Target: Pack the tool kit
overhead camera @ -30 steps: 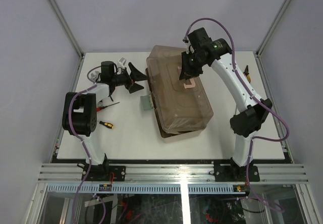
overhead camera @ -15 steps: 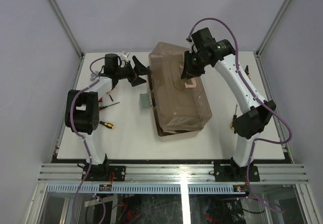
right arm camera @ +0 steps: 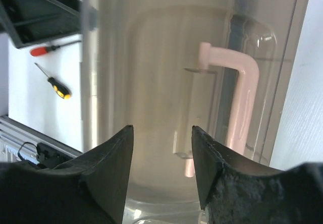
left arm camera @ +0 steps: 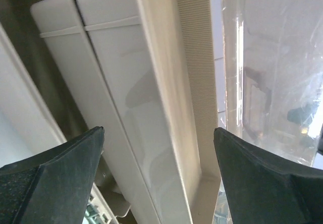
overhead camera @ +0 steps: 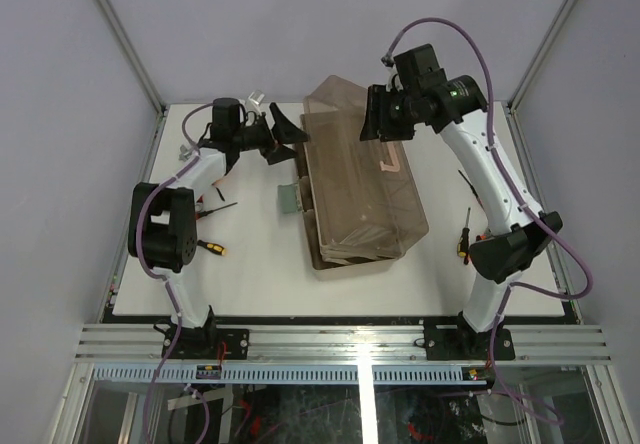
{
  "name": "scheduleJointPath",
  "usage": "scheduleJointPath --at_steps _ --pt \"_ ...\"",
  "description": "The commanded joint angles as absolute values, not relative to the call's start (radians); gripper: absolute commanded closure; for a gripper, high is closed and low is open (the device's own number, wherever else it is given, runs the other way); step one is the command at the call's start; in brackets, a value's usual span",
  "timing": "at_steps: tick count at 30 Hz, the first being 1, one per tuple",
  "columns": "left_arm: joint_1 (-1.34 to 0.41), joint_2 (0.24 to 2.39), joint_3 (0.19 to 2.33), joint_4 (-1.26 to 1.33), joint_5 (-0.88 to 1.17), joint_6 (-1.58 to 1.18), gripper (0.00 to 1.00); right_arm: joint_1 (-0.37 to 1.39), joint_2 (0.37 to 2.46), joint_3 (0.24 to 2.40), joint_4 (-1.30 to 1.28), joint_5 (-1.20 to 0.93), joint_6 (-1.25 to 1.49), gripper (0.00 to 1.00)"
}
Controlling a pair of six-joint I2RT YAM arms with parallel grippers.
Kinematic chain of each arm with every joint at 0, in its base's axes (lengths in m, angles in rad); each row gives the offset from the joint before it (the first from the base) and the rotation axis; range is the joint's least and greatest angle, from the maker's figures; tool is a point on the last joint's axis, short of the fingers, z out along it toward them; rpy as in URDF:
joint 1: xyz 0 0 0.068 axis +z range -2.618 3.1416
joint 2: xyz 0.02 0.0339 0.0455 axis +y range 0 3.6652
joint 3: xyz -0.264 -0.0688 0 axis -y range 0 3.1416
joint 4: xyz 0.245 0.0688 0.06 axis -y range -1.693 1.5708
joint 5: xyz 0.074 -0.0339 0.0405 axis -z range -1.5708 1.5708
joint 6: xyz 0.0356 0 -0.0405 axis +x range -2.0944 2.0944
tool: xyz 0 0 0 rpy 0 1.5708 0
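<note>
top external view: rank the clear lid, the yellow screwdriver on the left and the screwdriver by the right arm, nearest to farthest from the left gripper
From the left gripper:
1. clear lid, centre, right beside the gripper
2. yellow screwdriver, near left
3. screwdriver by the right arm, far across on the right

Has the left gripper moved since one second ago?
Yes. The left gripper moved right and away from its base, toward the table's far edge.

Smoky translucent brown case lid (overhead camera: 355, 194), pale pink handle (overhead camera: 391, 162); yellow-black screwdriver (overhead camera: 210, 248) at 8 o'clock on white table (overhead camera: 260, 274)
</note>
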State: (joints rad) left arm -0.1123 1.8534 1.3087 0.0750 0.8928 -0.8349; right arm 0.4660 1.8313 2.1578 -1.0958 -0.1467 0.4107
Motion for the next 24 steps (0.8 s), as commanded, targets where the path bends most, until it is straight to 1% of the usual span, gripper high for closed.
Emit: scheduleJointPath --at_steps 1,9,24 --pt "-0.137 1.805 1.37 0.099 0.93 -0.85 0.11 0.46 1.758 2.25 -1.066 -0.109 0.398 0.43" --pt "-0.17 1.806 1.398 0.089 0.928 -0.854 0.11 0.458 1.727 2.259 -1.082 -0.081 0.397 0.42" --pt "-0.212 1.826 1.431 0.074 0.917 -0.853 0.11 0.459 1.752 2.305 -1.168 -0.035 0.357 0.42"
